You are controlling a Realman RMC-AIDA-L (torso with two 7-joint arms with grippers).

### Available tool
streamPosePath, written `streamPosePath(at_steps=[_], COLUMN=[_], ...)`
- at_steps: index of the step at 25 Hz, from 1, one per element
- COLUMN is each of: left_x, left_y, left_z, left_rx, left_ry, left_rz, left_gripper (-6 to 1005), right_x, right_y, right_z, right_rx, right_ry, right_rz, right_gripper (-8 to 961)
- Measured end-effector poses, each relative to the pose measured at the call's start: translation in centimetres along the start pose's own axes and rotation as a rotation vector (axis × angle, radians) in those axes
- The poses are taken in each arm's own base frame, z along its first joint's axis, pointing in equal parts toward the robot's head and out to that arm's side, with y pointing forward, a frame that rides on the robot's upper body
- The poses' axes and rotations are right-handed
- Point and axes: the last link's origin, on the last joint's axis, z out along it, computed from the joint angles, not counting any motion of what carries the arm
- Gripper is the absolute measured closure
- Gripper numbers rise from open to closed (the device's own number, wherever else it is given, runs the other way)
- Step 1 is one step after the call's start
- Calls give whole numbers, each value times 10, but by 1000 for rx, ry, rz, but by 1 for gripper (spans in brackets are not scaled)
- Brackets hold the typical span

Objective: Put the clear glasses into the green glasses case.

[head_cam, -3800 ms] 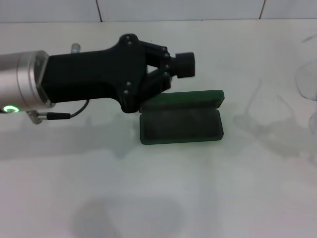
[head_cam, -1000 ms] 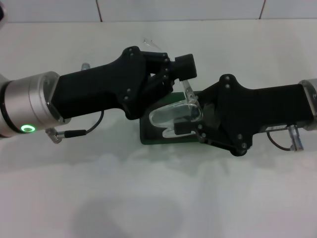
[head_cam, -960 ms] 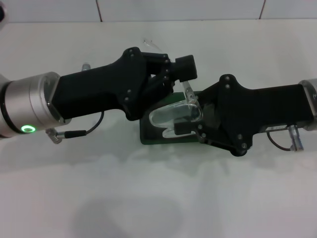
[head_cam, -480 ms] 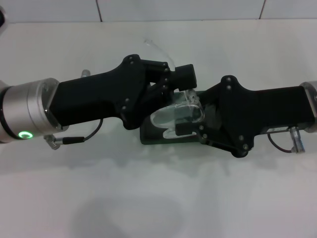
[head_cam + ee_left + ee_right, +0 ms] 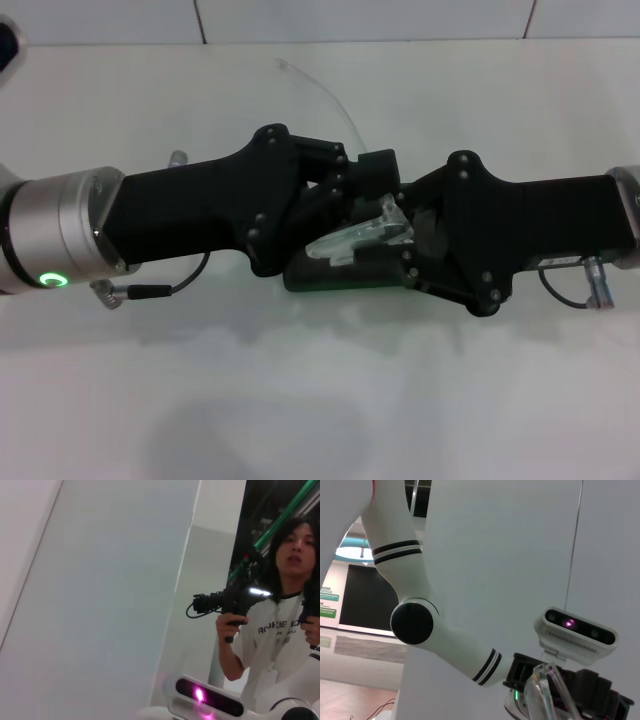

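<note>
Over the case (image 5: 330,276), mid-table (image 5: 320,400), both grippers are met nose to nose with the glasses (image 5: 360,238) between them.

- Left gripper (image 5: 375,180): reaches in from the left and is closed empty against the glasses at the hinge end. One temple arm is swung up and away, a thin clear arc rising toward the back of the table.
- Right gripper (image 5: 400,240): comes in from the right, at the same end of the frame. It is pinching the frame, its fingers partly covered.
- Glasses: held tilted well above the case, not seated. In the right wrist view a clear frame part (image 5: 540,690) is seen close to that camera.
- Case: lying open under the grippers; only its front edge and left corner are visible, the rest is covered.

Judgement for the step in hand:
- The loose temple is to be folded flat against the frame before lowering; if left out, it will foul the lid or the case wall.
- The frame should be levelled and aligned lengthwise with the tray, then lowered straight down.
- Clear thin plastic is likely slippery and flexible, so light grip and slow motion are advised.
- The right gripper should be released only once the frame is resting in the tray.
</note>
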Motion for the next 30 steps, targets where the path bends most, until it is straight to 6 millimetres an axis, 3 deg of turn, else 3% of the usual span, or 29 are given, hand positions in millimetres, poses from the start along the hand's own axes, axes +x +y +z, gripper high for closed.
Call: streamPosePath(at_steps=[16, 30], left_x=[1, 14], left_y=[-3, -12], left_z=[-3, -47], left_rx=[25, 239], left_ry=[10, 139], left_rz=[30, 69], left_gripper=[973, 973], right_x=[0, -1], right_y=[-2, 3], right_z=[0, -6], right_rx=[9, 17], right_ry=[-1, -19], right_rz=[-15, -52], right_gripper=[834, 835])
